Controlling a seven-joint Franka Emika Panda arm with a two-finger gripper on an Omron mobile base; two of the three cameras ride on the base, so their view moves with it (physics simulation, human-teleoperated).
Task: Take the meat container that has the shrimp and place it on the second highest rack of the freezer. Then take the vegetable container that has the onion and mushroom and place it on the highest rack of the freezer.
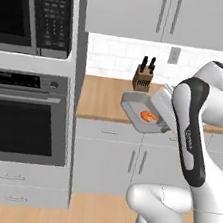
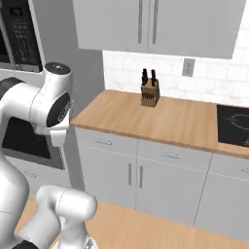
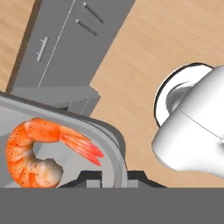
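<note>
Curled orange-pink shrimp (image 3: 33, 151) lies close under the hand camera, on the floor of a shallow grey rounded-corner meat container (image 3: 111, 144). The two dark finger tips sit at the container's rim, so the jaws (image 3: 114, 177) look clamped on that rim, though the contact itself is cut off at the picture's bottom edge.

Seen from the left base camera, the container (image 1: 135, 104) is carried in the air, tilted, in front of the wooden bench (image 1: 102, 99) near its front edge, with the shrimp (image 1: 150, 117) on the low side. A wooden knife block with black handles (image 1: 143, 77) stands at the bench's back edge by the white tile wall. Grey cabinet doors (image 1: 106, 158) run below, and a black built-in oven (image 1: 21, 120) and microwave (image 1: 33, 8) fill the tall unit to the left.

The white arm (image 1: 192, 141) is folded tight, its elbow high to the right and the forearm reaching back toward the bench, wrist bent over the tray.

The step in hand appears to be the carry to the freezer's second highest rack. Doing it well probably means levelling the tray first, so the loose shrimp does not slide out, keeping the grip firm on the thin rim, and swinging slowly clear of the bench edge and knife block.
</note>
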